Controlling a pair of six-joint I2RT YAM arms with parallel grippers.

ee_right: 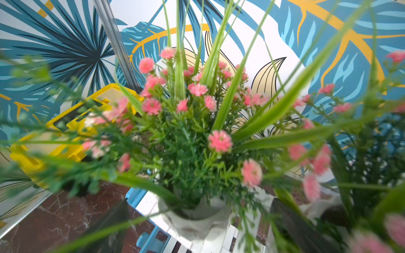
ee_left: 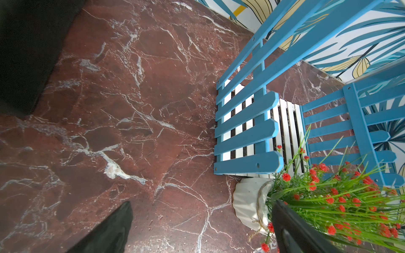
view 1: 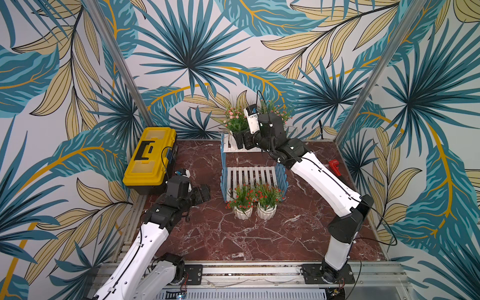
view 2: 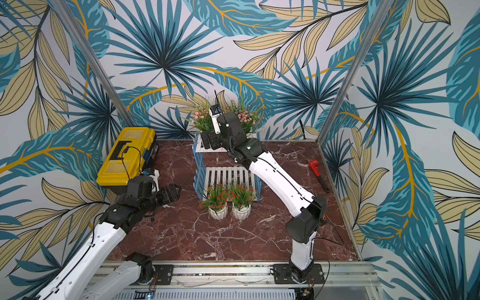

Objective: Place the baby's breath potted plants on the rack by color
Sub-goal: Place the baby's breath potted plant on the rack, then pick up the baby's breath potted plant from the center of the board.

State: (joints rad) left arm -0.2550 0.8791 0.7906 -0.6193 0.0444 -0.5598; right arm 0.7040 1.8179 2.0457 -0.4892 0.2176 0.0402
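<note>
Right gripper [view 1: 240,140] jaws wide, straddling pot of pink plant [ee_right: 192,135], rack [view 1: 250,176] top tier. Left gripper [view 1: 201,193] wide, empty. I judge pots light, rigid; sprigs floppy: grip pot wall.

The rack [view 1: 250,176] has white slats and blue sides. Two far plants [view 1: 235,118] bloom pink and two near plants [view 1: 242,198] red, all green, in white ribbed pots [view 1: 266,212]. The toolbox [view 1: 149,158] is yellow. The table [view 1: 207,233] is red-brown marble with white veins. Teal and tan leaves pattern the walls [view 1: 181,52].
</note>
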